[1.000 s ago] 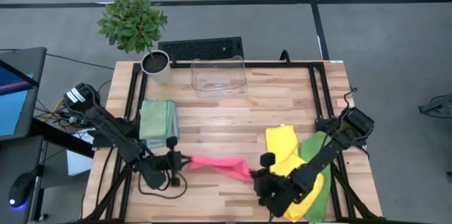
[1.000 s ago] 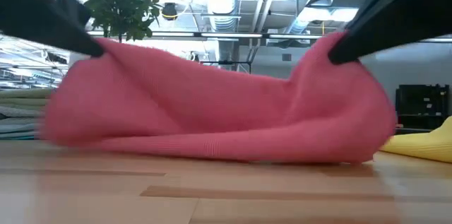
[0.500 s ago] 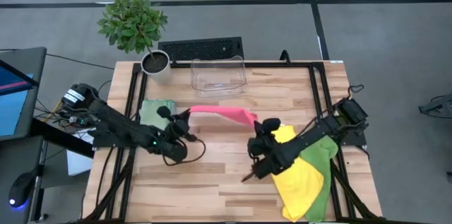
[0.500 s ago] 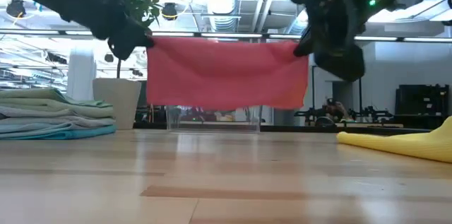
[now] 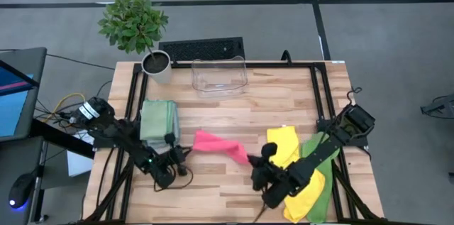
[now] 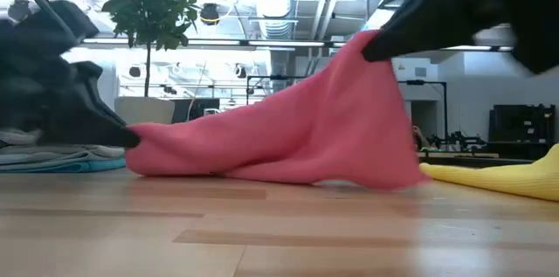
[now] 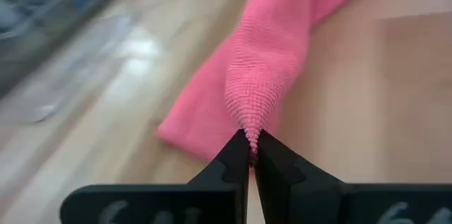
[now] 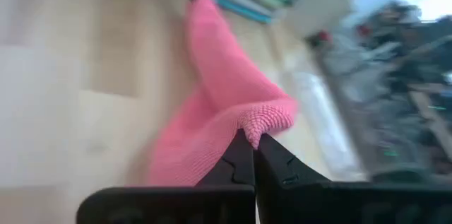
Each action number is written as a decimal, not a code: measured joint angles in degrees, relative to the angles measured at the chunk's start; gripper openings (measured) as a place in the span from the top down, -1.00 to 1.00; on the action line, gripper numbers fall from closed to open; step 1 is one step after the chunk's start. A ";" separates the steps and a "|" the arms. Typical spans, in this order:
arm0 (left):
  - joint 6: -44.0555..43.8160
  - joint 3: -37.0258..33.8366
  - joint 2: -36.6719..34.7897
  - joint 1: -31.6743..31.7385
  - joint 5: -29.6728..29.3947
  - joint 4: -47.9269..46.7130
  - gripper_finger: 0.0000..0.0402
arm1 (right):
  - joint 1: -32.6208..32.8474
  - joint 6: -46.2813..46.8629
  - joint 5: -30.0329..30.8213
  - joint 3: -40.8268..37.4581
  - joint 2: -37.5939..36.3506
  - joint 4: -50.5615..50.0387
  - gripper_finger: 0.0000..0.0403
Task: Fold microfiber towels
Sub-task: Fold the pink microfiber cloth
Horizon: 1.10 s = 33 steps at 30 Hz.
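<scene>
Both pairs of jaws were clamped tight on the pink towel (image 5: 220, 147), each pinching a corner: the left gripper (image 7: 248, 155) low at the bench (image 5: 284, 90) surface, the right gripper (image 8: 248, 155) raised above it, so the cloth sloped from one to the other. In the low view the towel (image 6: 288, 133) draped down from the right arm's hold to the left arm's, its lower edge bunched on the wood. It lay near the front middle of the bench, between the two arms.

To the left, just beside the left arm, sat a stack of folded towels (image 5: 157, 120). To the right, under the right arm, a yellow towel (image 5: 284, 150) lay over a green towel (image 5: 318, 150), both unfolded. A clear bin (image 5: 219, 74) and a potted plant (image 5: 135, 30) stood at the far edge.

This looked like the laying-out step, before the first fold. The next move probably called for lowering the right corner level with the left and drawing the cloth flat, without slack.
</scene>
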 joint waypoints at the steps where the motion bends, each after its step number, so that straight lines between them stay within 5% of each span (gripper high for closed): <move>1: 1.53 0.50 -0.09 -0.74 1.65 0.76 0.97 | 0.46 0.29 -2.02 -0.01 0.00 1.02 0.95; 6: 4.11 4.05 -0.10 -2.80 9.42 0.57 0.78 | 2.14 2.09 -9.72 -0.06 1.22 4.44 0.95; 12: 6.55 7.80 -0.12 -3.02 17.08 -0.18 0.33 | 3.98 4.48 -17.21 2.63 6.11 6.37 0.95; 21: 1.00 18.84 -3.31 -3.50 19.56 -27.13 -0.09 | 7.89 5.76 -26.83 10.66 13.14 4.05 0.93; 25: 2.91 20.42 -3.30 -3.92 14.52 -21.98 -0.09 | 9.12 6.93 -27.13 12.34 15.06 3.27 0.91; 33: 0.80 15.59 1.92 -3.85 16.10 -3.71 -0.03 | 10.47 18.10 -28.12 12.32 12.01 -2.63 0.67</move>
